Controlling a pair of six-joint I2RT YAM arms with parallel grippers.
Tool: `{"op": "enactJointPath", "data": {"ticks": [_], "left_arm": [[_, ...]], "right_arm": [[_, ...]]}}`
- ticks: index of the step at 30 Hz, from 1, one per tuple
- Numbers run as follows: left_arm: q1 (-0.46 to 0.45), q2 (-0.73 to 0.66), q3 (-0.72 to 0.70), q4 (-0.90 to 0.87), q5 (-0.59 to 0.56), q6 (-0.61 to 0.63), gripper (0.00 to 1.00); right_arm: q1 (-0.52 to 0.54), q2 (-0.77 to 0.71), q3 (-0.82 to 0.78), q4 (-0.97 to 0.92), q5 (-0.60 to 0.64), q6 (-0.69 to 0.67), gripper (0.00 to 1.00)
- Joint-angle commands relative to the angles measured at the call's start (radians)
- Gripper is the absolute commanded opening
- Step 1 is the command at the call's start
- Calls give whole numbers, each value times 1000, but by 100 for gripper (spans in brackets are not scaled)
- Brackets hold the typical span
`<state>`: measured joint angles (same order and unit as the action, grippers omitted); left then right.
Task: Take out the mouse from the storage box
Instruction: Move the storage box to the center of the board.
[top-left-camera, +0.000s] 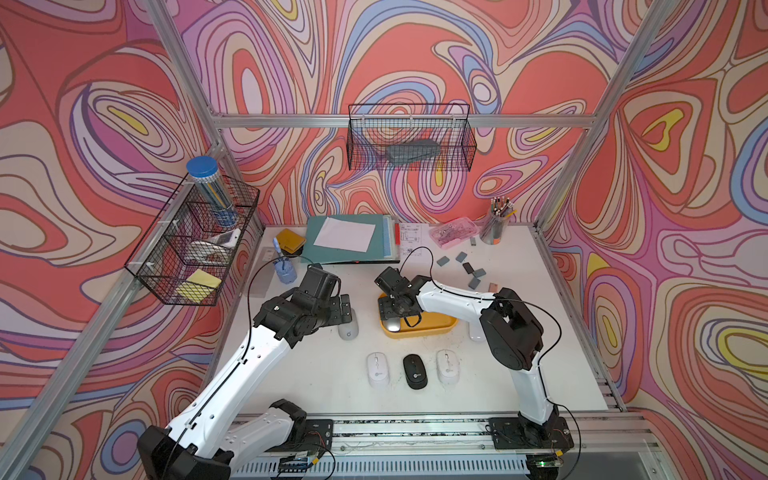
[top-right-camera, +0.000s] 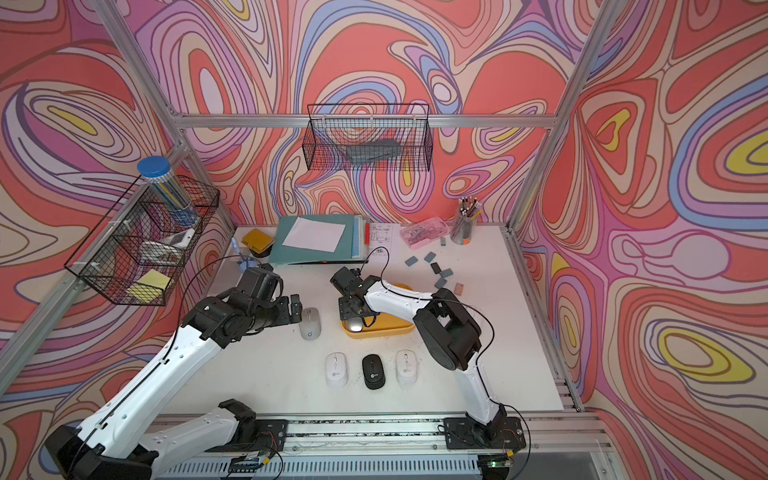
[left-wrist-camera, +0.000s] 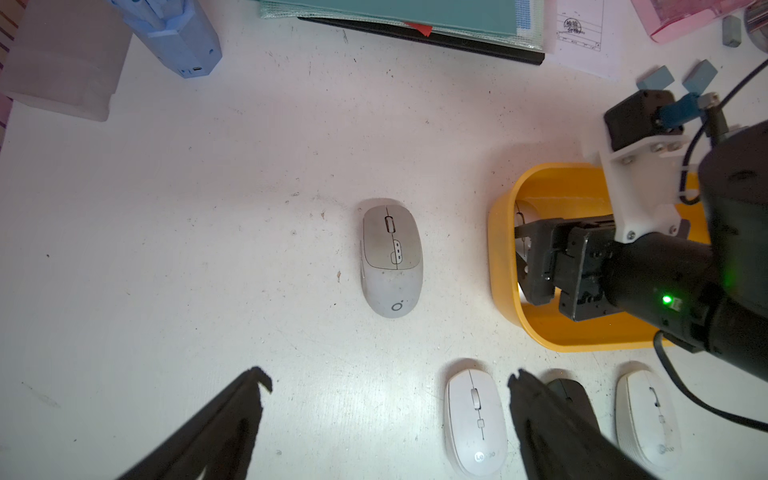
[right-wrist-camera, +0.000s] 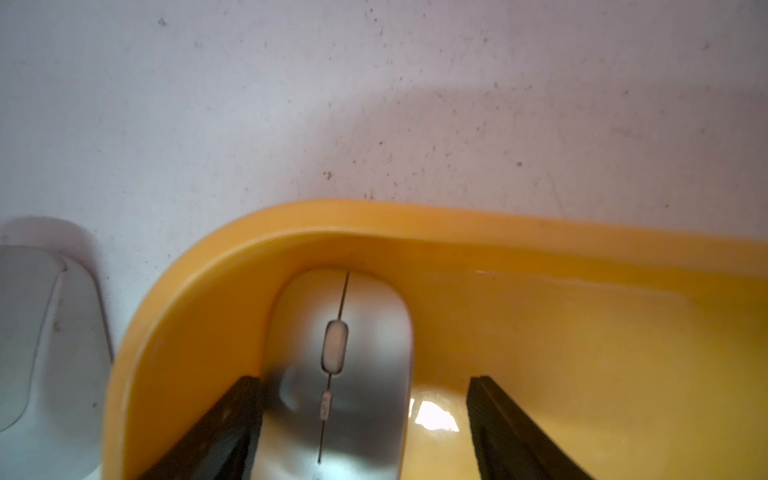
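Mouse (right-wrist-camera: 336, 365) sits at storage box's (right-wrist-camera: 457, 216) nine o'clock end; right gripper (right-wrist-camera: 363, 378) straddles it, jaws apart; left gripper (left-wrist-camera: 387, 371) spread wide

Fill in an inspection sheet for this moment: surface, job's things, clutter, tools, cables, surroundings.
Surface: white table, speckled.
Job's things: silver mouse lies at one end of the yellow box.
Clutter: grey mouse beside the box; three mice in a row; folders, pink case, pencil cup and grey blocks at the back.
Tools: right tool open, straddling the silver mouse; left tool open, empty.
Cables: black cable arcs above the right wrist.
Surroundings: wire baskets on patterned walls.
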<state>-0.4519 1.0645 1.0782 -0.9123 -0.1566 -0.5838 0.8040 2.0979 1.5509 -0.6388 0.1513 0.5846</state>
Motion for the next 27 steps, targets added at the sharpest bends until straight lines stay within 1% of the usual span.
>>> {"op": "enactJointPath", "data": {"ticks": [1, 5, 11, 20, 27], "left_arm": [[4, 6, -6, 12, 5, 3, 96], [5, 8, -6, 12, 6, 3, 97], [4, 10, -5, 12, 5, 4, 97], [4, 11, -6, 13, 8, 3, 97], [4, 7, -8, 13, 5, 4, 97]], "right_arm": [[-41, 2, -65, -70, 47, -10, 78], [-52, -21, -78, -71, 59, -21, 78], [-54, -41, -58, -96, 52, -24, 78], [-53, -70, -92, -127, 59, -11, 76], [-54, -83, -86, -162, 115, 1, 75]]}}
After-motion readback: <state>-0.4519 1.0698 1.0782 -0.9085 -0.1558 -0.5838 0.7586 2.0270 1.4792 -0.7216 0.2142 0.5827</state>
